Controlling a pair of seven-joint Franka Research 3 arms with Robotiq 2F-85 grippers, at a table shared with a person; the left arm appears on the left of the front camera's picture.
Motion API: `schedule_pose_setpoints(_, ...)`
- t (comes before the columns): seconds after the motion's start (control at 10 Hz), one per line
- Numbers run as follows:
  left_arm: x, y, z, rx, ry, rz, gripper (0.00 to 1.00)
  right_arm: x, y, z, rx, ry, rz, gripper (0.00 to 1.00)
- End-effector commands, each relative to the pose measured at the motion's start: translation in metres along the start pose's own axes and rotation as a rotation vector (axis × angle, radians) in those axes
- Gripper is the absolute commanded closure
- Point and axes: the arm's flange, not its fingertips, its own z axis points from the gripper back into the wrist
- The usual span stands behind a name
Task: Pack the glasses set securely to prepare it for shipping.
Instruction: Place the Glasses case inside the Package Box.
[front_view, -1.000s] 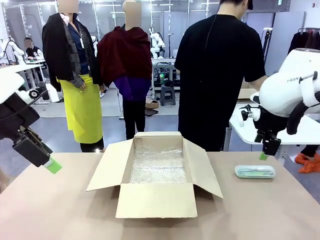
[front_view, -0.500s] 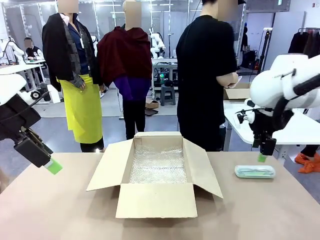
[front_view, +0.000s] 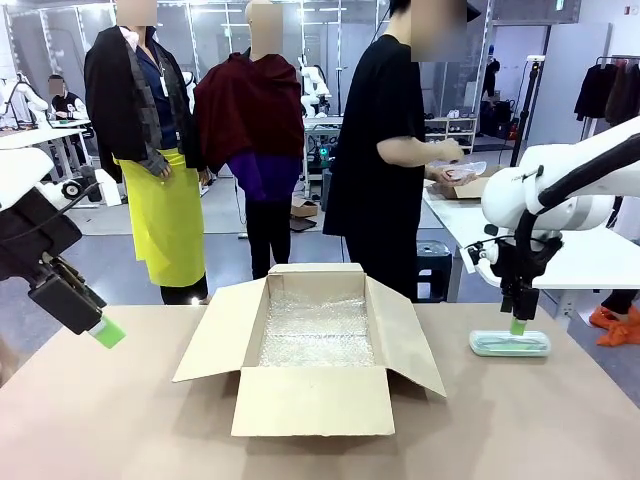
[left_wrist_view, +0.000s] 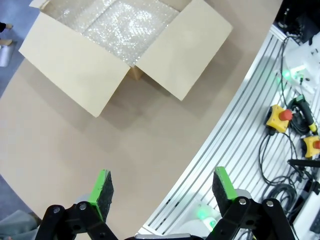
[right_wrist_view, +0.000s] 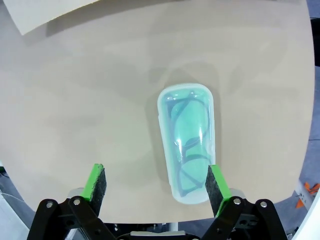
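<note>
So, quick rundown for you: your right gripper (front_view: 517, 325) is over the right side of the table (front_view: 120, 420), fingers pointing straight down, with the mint green pack (front_view: 510, 344) lying flat directly underneath. From the right wrist view the right gripper (right_wrist_view: 155, 170) has its green pads spread wide and nothing pinched. The mint green pack (right_wrist_view: 187, 142) sits lengthwise between them, much closer to one pad than the other, and you can see dark glasses frames through its clear wrap. Whether that nearer pad is actually touching the pack, I can't tell. Your left gripper (front_view: 105, 330) hangs off the table's left edge, tilted, well apart from everything. In the left wrist view the left gripper (left_wrist_view: 162, 175) is spread wide too, holding nothing. Mid-table there's the open cardboard box (front_view: 310, 400), flaps folded out, with a bubble-wrap sheet (front_view: 315, 330) lining the bottom; the left wrist view catches the box (left_wrist_view: 75, 65) and the bubble-wrap sheet (left_wrist_view: 115, 22) from above. The person (front_view: 385, 150) in black stands sideways past the far edge, hands at another table behind.
</note>
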Motion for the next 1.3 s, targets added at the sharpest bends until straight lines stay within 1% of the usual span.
schedule_pose_setpoints(0.0, 0.000, 0.000, 0.001, -0.005, -0.012, -0.016, 0.00, 0.003, -0.005, 0.001, 0.022, 0.000, 0.013, 0.00)
schedule_pose_setpoints(0.3, 0.000, 0.000, 0.001, -0.005, -0.012, -0.016, 0.00, -0.003, -0.020, -0.019, 0.048, -0.011, 0.015, 0.00)
schedule_pose_setpoints(0.5, 0.000, 0.000, 0.001, -0.005, -0.012, -0.016, 0.00, -0.005, -0.021, -0.031, 0.010, -0.012, 0.045, 0.00)
schedule_pose_setpoints(0.7, 0.000, 0.000, 0.001, -0.005, -0.012, -0.016, 0.00, -0.008, -0.024, -0.050, 0.009, 0.000, 0.066, 0.00)
schedule_pose_setpoints(0.9, 0.000, 0.000, 0.001, -0.005, -0.012, -0.016, 0.00, -0.010, -0.027, -0.058, -0.027, 0.009, 0.071, 0.00)
schedule_pose_setpoints(1.2, 0.000, 0.000, 0.001, -0.005, -0.012, -0.016, 0.00, -0.009, -0.030, -0.070, -0.012, -0.001, 0.069, 0.00)
